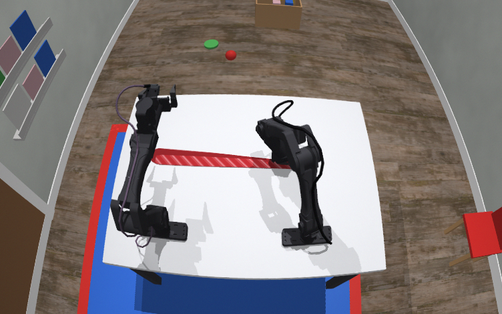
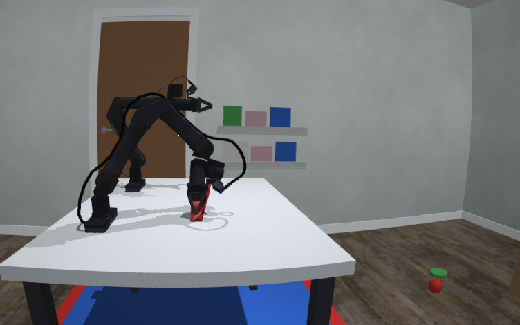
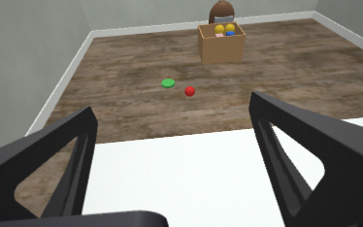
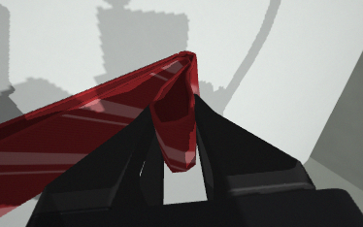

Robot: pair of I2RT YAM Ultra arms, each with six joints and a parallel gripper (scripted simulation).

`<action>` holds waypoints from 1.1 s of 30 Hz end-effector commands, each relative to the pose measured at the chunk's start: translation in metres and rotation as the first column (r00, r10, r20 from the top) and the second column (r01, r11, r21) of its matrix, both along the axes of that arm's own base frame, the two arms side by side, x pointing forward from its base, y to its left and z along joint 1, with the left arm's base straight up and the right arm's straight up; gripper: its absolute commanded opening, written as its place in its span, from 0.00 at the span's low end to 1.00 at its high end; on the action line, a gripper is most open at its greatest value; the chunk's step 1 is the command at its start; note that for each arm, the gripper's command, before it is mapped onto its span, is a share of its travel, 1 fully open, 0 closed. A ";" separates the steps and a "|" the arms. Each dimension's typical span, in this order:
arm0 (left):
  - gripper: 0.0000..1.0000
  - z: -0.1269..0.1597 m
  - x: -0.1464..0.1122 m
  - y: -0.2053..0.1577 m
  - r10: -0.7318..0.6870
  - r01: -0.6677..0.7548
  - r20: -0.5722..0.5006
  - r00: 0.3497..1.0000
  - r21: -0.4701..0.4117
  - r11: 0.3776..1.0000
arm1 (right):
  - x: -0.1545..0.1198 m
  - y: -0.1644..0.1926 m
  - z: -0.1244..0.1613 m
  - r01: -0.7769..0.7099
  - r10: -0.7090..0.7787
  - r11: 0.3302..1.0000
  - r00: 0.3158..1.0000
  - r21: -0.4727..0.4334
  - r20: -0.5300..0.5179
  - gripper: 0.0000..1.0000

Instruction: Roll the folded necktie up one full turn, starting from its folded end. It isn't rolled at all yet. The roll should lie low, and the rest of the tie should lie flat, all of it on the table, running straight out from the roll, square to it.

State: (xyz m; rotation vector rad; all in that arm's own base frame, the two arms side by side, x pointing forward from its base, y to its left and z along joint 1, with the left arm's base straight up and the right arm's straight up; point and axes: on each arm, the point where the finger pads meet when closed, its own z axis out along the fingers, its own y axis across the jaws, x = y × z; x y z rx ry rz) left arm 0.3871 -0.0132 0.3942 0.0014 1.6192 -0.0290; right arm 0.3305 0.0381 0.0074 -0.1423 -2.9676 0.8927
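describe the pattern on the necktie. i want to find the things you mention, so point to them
The necktie (image 1: 206, 160) (image 2: 197, 216) (image 4: 101, 126) is red with pale diagonal stripes, seen best in the top view.

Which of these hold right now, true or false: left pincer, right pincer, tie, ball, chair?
1. The left pincer is gripping the necktie. False: it is open, with nothing between its fingers.
2. Part of the necktie lies between the fingers of the right pincer. True.
3. The red ball is on the table. False: it is on the floor.
4. The left pincer is raised above the tabletop. True.
5. The chair is blue. False: it is red.
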 end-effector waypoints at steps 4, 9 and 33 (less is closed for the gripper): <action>1.00 0.021 -0.004 0.003 0.001 -0.001 0.045 0.999 -0.014 1.000 | 0.012 0.010 0.026 -0.008 0.005 0.998 0.999 0.062 0.054 0.21; 1.00 0.021 -0.004 0.003 0.001 -0.001 0.045 0.999 -0.014 1.000 | 0.012 0.015 0.032 -0.017 0.012 0.995 0.998 0.102 0.058 0.21; 1.00 0.021 -0.004 0.003 0.001 -0.001 0.045 0.999 -0.014 1.000 | 0.013 0.023 0.042 -0.032 0.022 0.986 0.998 0.166 0.064 0.21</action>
